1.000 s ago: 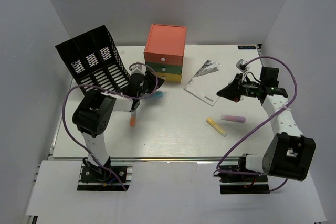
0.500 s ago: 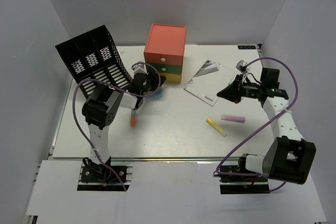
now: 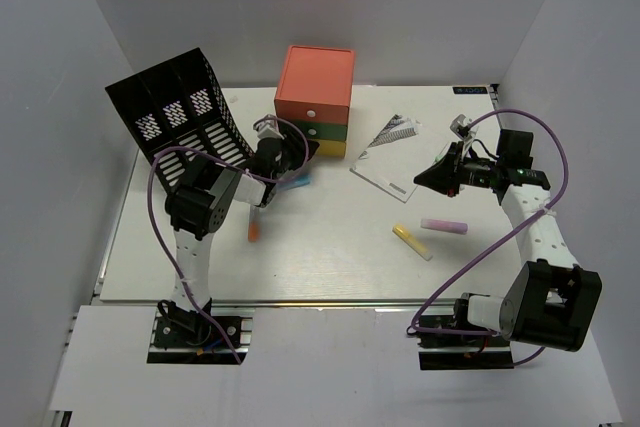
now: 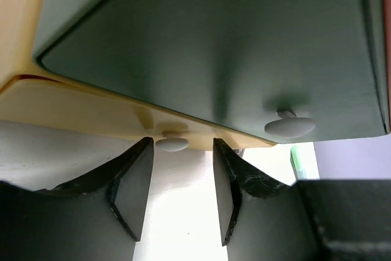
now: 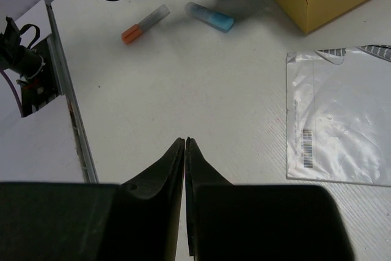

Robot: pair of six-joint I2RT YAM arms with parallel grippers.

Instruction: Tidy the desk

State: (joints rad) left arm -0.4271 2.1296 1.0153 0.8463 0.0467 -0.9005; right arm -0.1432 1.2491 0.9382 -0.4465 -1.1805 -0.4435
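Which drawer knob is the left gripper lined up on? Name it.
The yellow drawer's knob: it sits at the left gripper's open fingertips; the green drawer's knob lies off to one side.

Orange-green-yellow plastic drawer unit point(image 3: 313, 99) blocks 12 o'clock; tilted black mesh file rack point(image 3: 180, 117) closes 10 o'clock. White flat desk point(image 3: 330, 257) open toward 6 o'clock, save short yellow pen point(image 3: 411, 241) and pink pen point(image 3: 444, 225) at 4 o'clock.

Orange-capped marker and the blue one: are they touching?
Apart. The right wrist view shows bare desk between the orange-capped marker and the blue marker.
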